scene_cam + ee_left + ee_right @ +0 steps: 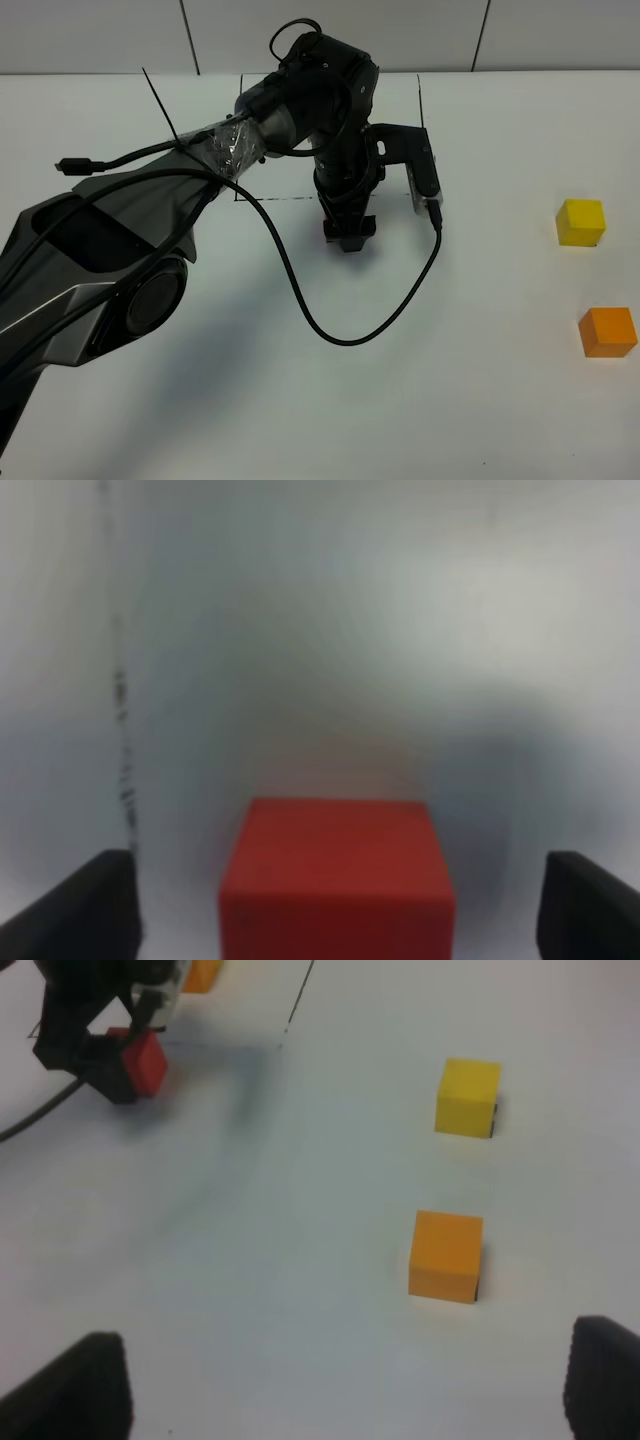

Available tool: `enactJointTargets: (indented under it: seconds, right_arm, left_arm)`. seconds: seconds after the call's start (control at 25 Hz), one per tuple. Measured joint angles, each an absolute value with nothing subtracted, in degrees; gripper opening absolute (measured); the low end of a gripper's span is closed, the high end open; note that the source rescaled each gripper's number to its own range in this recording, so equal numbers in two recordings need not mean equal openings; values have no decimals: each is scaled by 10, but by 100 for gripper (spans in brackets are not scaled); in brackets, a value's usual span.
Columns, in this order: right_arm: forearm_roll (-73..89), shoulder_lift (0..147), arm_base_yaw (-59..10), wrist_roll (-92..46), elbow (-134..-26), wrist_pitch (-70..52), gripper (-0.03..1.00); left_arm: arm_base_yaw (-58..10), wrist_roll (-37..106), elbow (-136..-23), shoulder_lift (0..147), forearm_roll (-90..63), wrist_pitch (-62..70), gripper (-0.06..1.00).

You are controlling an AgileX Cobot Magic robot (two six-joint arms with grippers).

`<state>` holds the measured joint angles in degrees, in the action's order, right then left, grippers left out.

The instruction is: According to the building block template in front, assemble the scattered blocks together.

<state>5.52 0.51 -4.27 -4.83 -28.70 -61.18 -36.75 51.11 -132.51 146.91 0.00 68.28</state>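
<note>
Toward the white table (330,430)'s far edge: left gripper (348,238) spread wide, straddles red cube (337,880), grip just released. Right gripper (350,1400) gapes, empty. Yellow cube (581,221), orange cube (608,331) near right edge. Probably light, rigid, matte; best pinched across opposite flat faces.
</note>
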Motion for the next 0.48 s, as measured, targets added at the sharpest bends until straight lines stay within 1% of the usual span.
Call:
enactJointTargets:
  seconds: [0.04, 0.16, 0.36, 0.48]
  right_arm:
    - [55, 5, -43, -48, -287, -612, 75]
    - [55, 5, -43, -48, -287, -612, 75]
    - [55, 5, -43, -48, -287, -612, 75]
    - [55, 5, -43, -48, -287, -612, 75]
  left_arm:
    - [-367, 510, -1325, 1462, 0, 683, 87]
    - [-367, 497, -1325, 1439, -8, 683, 95]
    - [-355, 440, -1325, 1404, -16, 684, 99]
    - [-323, 380, -1325, 1383, -18, 684, 99]
